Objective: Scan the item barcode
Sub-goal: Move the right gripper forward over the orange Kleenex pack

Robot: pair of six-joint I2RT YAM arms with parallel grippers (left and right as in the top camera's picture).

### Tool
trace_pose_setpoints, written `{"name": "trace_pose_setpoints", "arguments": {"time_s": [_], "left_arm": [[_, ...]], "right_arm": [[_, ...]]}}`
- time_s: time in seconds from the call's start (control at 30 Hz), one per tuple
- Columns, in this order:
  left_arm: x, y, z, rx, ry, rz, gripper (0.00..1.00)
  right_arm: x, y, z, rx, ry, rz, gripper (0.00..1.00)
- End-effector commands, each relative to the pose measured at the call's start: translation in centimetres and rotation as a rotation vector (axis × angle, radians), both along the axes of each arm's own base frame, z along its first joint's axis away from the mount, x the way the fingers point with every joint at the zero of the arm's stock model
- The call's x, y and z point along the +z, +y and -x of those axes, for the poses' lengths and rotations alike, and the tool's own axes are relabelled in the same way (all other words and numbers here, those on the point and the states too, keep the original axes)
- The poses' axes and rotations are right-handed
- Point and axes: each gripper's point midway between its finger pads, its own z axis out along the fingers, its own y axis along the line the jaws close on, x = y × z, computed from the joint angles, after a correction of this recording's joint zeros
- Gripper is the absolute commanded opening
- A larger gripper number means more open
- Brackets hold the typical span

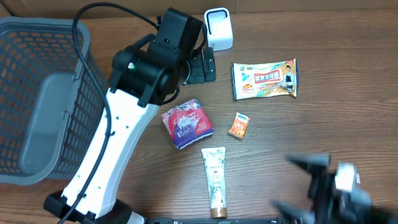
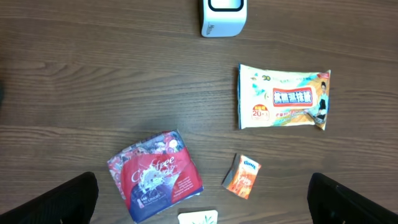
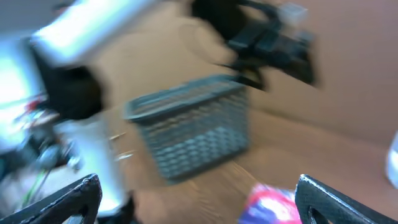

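Left gripper [image 2: 202, 196]: you see two dark fingers [image 2: 56, 202] at the bottom corners of the left wrist view. They are spread wide, with the wood-grain table [image 1: 323, 124] and some of the items on it visible between them and nothing held.

Right gripper [image 3: 198, 199]: its fingers [image 3: 348, 199] are also far apart and empty. That whole view is motion-smeared, and overhead this gripper is blurred too, at 5 o'clock.

Items, overhead:
- A glossy red-pink crinkly packet [image 1: 186, 123] lies flat at the centre.
- A small orange sachet [image 1: 238, 125] is near it at 3 o'clock.
- A cream squeeze tube [image 1: 215, 180] with a brown cap is at 6 o'clock, cap toward the table edge.
- A flat rectangular wet-wipes pack [image 1: 265, 79] lies at 2 o'clock.

None of them touch each other.

The white rounded-cube scanner [image 1: 218, 28] sits at 12 o'clock and is cropped at the top in the left wrist view. The grey plastic mesh basket [image 1: 31, 26] is at 9 o'clock, cut off by the frame edge. The left arm covers part of the table beside it.

Only a sliver of the tube shows in the left wrist view. The print on the packs is too small for you to pick out a barcode.
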Motion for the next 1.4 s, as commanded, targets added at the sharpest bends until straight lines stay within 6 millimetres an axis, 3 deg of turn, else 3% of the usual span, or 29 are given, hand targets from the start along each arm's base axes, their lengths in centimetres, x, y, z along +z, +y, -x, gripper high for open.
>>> {"name": "trace_pose_setpoints", "arguments": {"time_s": [0.0, 0.03, 0.07, 0.1, 0.17, 0.3, 0.5, 0.67, 0.77, 0.8, 0.83, 0.9, 1.0, 1.1, 1.37], "left_arm": [[0.4, -0.2, -0.5, 0.016, -0.030, 0.005, 1.00], [0.5, -0.3, -0.7, 0.016, -0.036, 0.009, 1.00], [0.6, -0.1, -0.8, 0.023, -0.043, 0.001, 1.00], [0.6, 0.2, -0.9, 0.032, -0.048, -0.011, 1.00], [0.6, 0.7, -1.0, 0.051, -0.059, -0.037, 1.00], [1.0, 2.1, -1.3, 0.099, -0.091, -0.098, 1.00], [1.3, 2.6, -1.7, 0.122, -0.116, -0.116, 1.00], [1.6, 2.4, -2.0, 0.125, -0.131, -0.104, 1.00], [1.6, 2.4, -2.0, 0.125, -0.131, -0.104, 1.00], [1.6, 2.4, -2.0, 0.125, -0.131, -0.105, 1.00], [1.7, 2.5, -2.1, 0.128, -0.136, -0.106, 1.00], [1.8, 2.7, -2.2, 0.138, -0.144, -0.116, 1.00], [2.0, 3.2, -2.4, 0.158, -0.159, -0.139, 1.00], [3.8, 4.7, -3.2, 0.175, -0.252, -0.226, 1.00], [9.4, 5.1, -3.2, 0.141, -0.446, -0.209, 1.00]], "right_arm": [[-4.5, -2.2, -10.8, -0.270, 0.287, 0.016, 1.00], [-5.5, -2.7, -13.0, -0.319, 0.338, 0.038, 1.00], [-7.1, -3.9, -16.8, -0.421, 0.417, 0.094, 1.00], [-7.7, -4.6, -18.8, -0.476, 0.450, 0.132, 1.00], [-7.9, -5.3, -22.0, -0.525, 0.479, 0.246, 1.00], [-6.3, -5.1, -26.1, -0.429, 0.441, 0.533, 1.00], [-1.6, -4.9, -28.5, -0.244, 0.303, 0.835, 1.00], [2.8, -4.3, -30.0, -0.203, 0.104, 0.885, 1.00], [2.7, -4.1, -29.6, -0.197, 0.157, 0.849, 1.00], [1.9, -4.0, -29.1, -0.198, 0.243, 0.820, 1.00], [-0.2, -4.1, -27.6, -0.175, 0.410, 0.805, 1.00], [-2.5, -4.4, -26.0, -0.113, 0.487, 0.865, 1.00], [-4.8, -4.2, -25.6, -0.046, 0.525, 0.893, 1.00], [-7.5, -1.6, -24.2, 0.135, 0.565, 0.830, 1.00], [-17.4, 1.5, -22.6, 0.211, 0.706, 0.904, 1.00]]}}
